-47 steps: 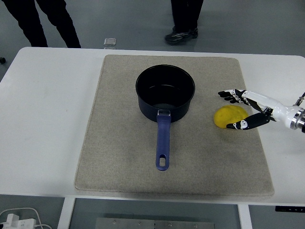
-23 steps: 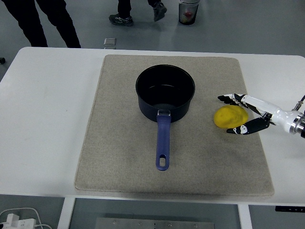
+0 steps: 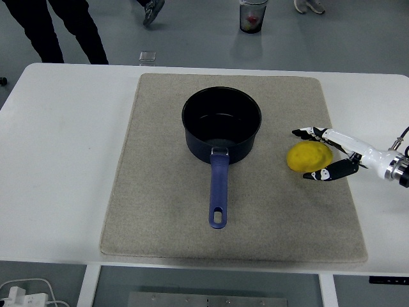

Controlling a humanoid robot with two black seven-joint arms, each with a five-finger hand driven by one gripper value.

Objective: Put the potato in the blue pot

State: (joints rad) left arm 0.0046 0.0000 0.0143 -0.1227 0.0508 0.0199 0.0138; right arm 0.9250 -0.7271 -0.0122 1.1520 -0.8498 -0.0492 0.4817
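- 1 potato (image 3: 308, 157), yellow, lies on the grey mat (image 3: 160, 211) to the right of the pot, outside it.
- Right hand (image 3: 329, 153) reaches in from the right edge; its fingers (image 3: 305, 133) are spread apart around the potato's right side, 1 set above it and the thumb below, not clamped on it.
- 1 blue pot (image 3: 222, 125) stands upright at the mat's centre; its dark interior holds nothing, and its handle (image 3: 218, 192) points toward the near edge.
- The mat covers the middle of the white counter (image 3: 64, 160).
- A clear bin (image 3: 254, 14) stands on the floor beyond the counter.
- Legs of a person (image 3: 61, 25) show at the top left; other feet show at the top edge.
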